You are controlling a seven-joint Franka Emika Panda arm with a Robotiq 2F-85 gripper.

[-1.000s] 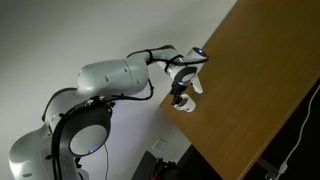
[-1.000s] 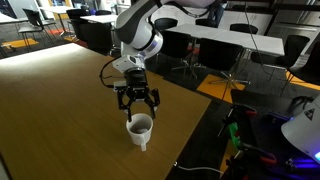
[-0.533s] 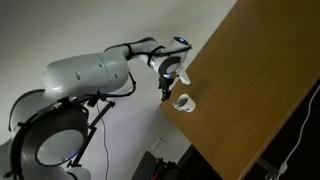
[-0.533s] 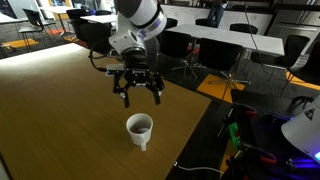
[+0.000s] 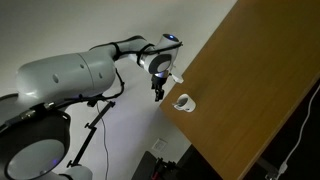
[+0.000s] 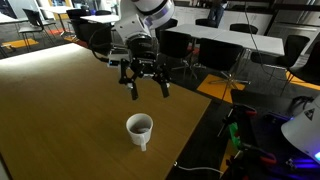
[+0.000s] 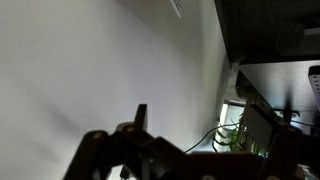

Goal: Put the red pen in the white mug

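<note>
The white mug (image 6: 139,128) stands upright near the corner of the wooden table (image 6: 60,110), its handle toward the table's edge; it also shows in an exterior view (image 5: 184,103). My gripper (image 6: 148,88) hangs well above and a little behind the mug, its fingers spread open with nothing between them. In an exterior view the gripper (image 5: 157,93) is off the table's edge, beside the mug. The red pen does not show in any view; I cannot see into the mug well enough to tell what is inside. The wrist view shows only a wall and distant room.
The table's edge and corner lie close to the mug (image 5: 190,125). Black chairs (image 6: 225,60) and white desks (image 6: 255,42) stand beyond the table. Cables and equipment lie on the floor (image 6: 250,140) past the corner.
My gripper has risen from just over the mug to well above it, staying open. The arm has moved mostly upward, only a little sideways. The mug has not moved.
</note>
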